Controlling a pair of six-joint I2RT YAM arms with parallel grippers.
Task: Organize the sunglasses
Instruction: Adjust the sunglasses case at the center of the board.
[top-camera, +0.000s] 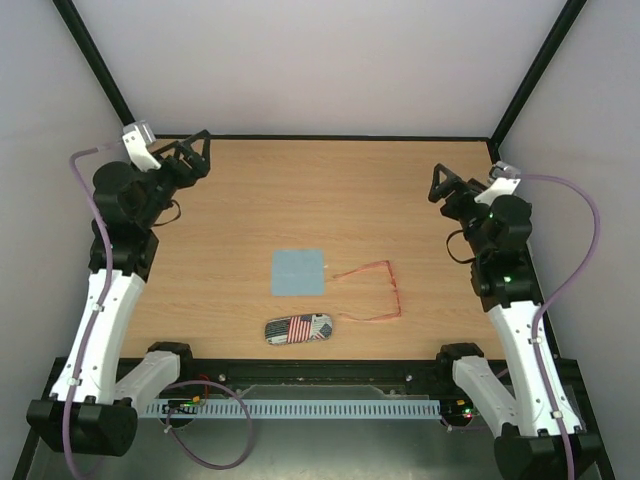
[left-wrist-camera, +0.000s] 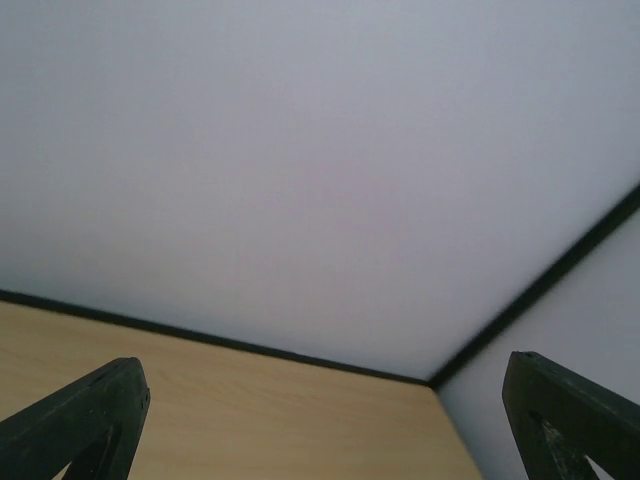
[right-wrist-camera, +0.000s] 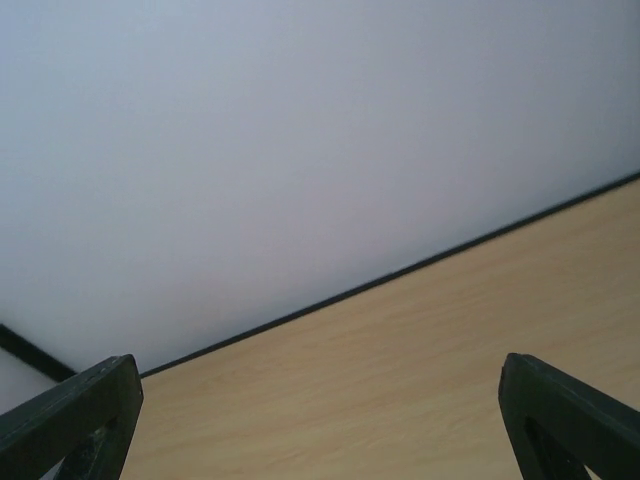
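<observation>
The sunglasses lie flat on the wooden table, just right of centre in the top view and a bit toward the lower half. It's a thin reddish-orange wire frame, v. slim, unfolded. The front sits on the right side and both long arms stretch left, the upper one ending just beside the right edge of the light blue cloth; can't tell if tip and cloth touch. The cloth is a flat square near the middle of the frame. Below it, toward the bottom edge of the table, sits the oval case w/ a flag pattern, lying on its side, lengthwise left to right. The lower arm of the glasses ends near the case's right end, apart from it. Nothing is held by either arm. The left gripper hangs in the upper left of the top view, over the far left corner of the table, well apart from the glasses. Its wrist cam shows the left gripper w/ jaws spread wide, one dark finger at each lower corner, only bare table and white wall between. The right gripper sits at the right edge of the top view, raised, well apart from the glasses too. From its wrist cam the right gripper is likewise spread wide and grasping nothing, a finger low in each corner, wood and white wall between them.
</observation>
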